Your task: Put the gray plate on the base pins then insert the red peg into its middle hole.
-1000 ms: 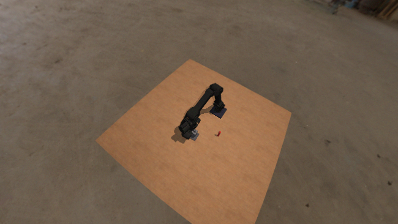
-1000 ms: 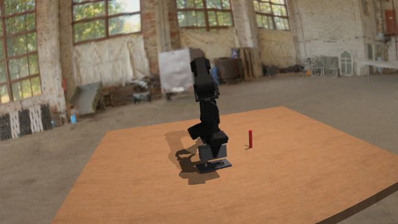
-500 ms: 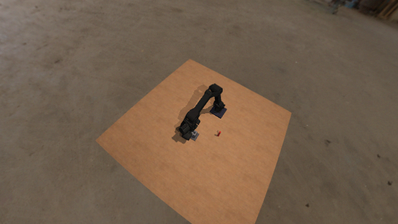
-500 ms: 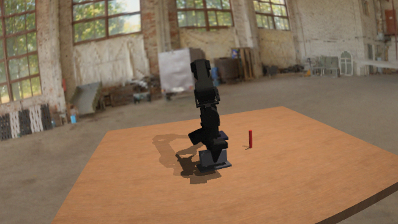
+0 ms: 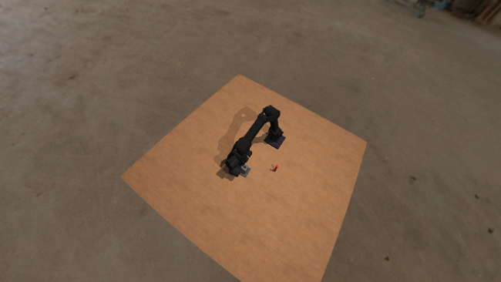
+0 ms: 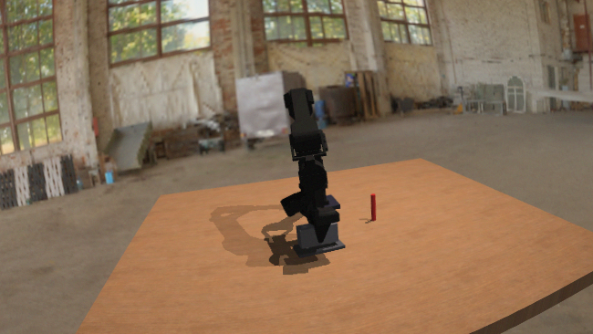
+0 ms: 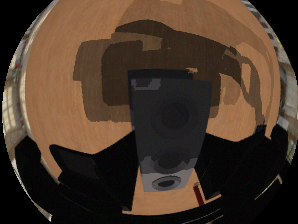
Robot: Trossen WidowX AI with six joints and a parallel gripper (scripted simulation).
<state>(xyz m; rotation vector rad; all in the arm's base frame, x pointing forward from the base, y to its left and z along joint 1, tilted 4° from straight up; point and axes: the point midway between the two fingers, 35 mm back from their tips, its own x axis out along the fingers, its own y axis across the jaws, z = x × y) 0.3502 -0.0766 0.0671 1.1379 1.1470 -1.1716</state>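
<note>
My gripper (image 6: 320, 226) (image 5: 236, 165) (image 7: 162, 131) is shut on the gray plate (image 6: 308, 235) (image 5: 245, 169) (image 7: 166, 112) and holds it low on the wooden table. The plate sits right on top of the flat dark base (image 6: 332, 247), and I cannot tell whether it rests on the pins. In the wrist view the plate runs away from the fingers and shows a round middle hole. The red peg (image 6: 373, 206) (image 5: 275, 167) stands upright on the table, apart from the gripper on its right in the exterior view.
The square wooden table (image 5: 247, 231) (image 6: 410, 283) stands on a concrete floor. The arm's mount (image 5: 275, 141) stands near the table's middle, behind the plate. The arm's shadow (image 6: 237, 233) falls to the left of the base.
</note>
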